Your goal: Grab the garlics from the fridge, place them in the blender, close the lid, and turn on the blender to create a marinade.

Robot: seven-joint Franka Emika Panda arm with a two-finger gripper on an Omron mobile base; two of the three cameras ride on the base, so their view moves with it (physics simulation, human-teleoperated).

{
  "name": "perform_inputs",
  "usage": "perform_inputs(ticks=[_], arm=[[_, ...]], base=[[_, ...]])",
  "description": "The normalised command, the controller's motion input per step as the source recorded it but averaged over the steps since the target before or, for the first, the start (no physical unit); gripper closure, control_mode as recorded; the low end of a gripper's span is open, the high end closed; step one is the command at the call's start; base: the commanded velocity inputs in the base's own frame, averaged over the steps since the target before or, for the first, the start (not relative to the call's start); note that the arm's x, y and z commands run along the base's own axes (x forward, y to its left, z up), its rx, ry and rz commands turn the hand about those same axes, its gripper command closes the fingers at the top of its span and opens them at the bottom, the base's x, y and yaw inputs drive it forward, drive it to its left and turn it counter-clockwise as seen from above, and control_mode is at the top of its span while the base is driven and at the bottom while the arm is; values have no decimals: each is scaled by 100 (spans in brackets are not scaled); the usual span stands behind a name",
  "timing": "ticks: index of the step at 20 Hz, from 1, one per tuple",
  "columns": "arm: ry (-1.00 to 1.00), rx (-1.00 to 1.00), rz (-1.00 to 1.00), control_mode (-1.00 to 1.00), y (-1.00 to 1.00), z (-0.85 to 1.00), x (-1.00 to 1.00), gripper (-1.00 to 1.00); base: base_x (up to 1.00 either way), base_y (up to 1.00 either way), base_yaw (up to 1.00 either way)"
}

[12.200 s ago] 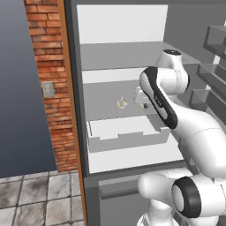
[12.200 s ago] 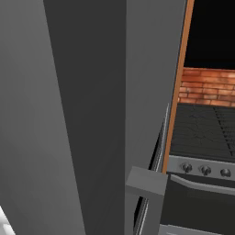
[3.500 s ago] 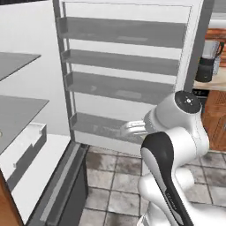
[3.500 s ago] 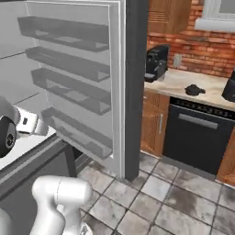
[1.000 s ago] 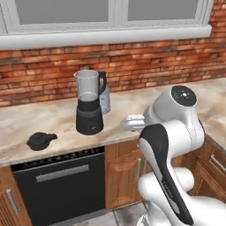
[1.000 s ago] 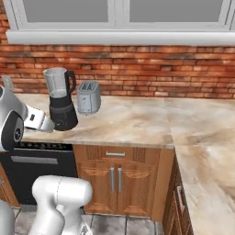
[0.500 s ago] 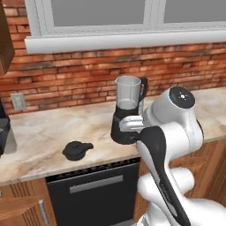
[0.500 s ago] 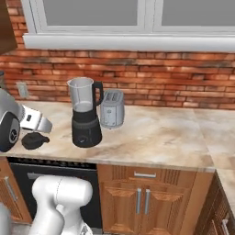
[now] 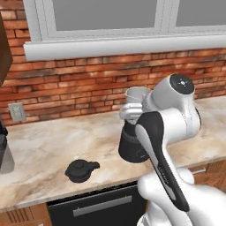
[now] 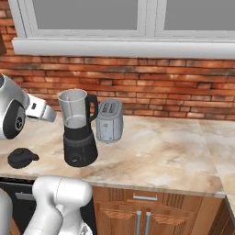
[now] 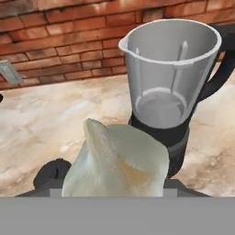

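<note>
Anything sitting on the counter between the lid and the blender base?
Nothing. In the right base view the lid and the blender are separated by bare marble counter; the left base view shows the same gap.

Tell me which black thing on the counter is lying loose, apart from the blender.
The lid: a small round black cap with a centre knob, flat on the counter left of the blender. The blender's black base carries the jar.

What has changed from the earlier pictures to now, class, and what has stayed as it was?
The base drove from the open fridge to the counter, so each whole view shifted; within the last second the blender drew closer. The pincer now holds a garlic short of the open jar. Unchanged in the last second: the lid lies on the counter beside the blender, with the toaster behind.
</note>
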Motion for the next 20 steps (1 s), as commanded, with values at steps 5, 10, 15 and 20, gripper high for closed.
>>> perform_inputs(ticks=[5, 10, 15, 20], arm=[[13, 0, 0, -100, -4, 97, 91, 100], [11, -9, 0, -100, -30, 20, 88, 100], [10, -18, -3, -100, -35, -5, 51, 100], [22, -4, 0, -100, 0, -72, 20, 100]], base=[[0, 0, 0], [0, 0, 0], [0, 0, 0], [0, 0, 0]])
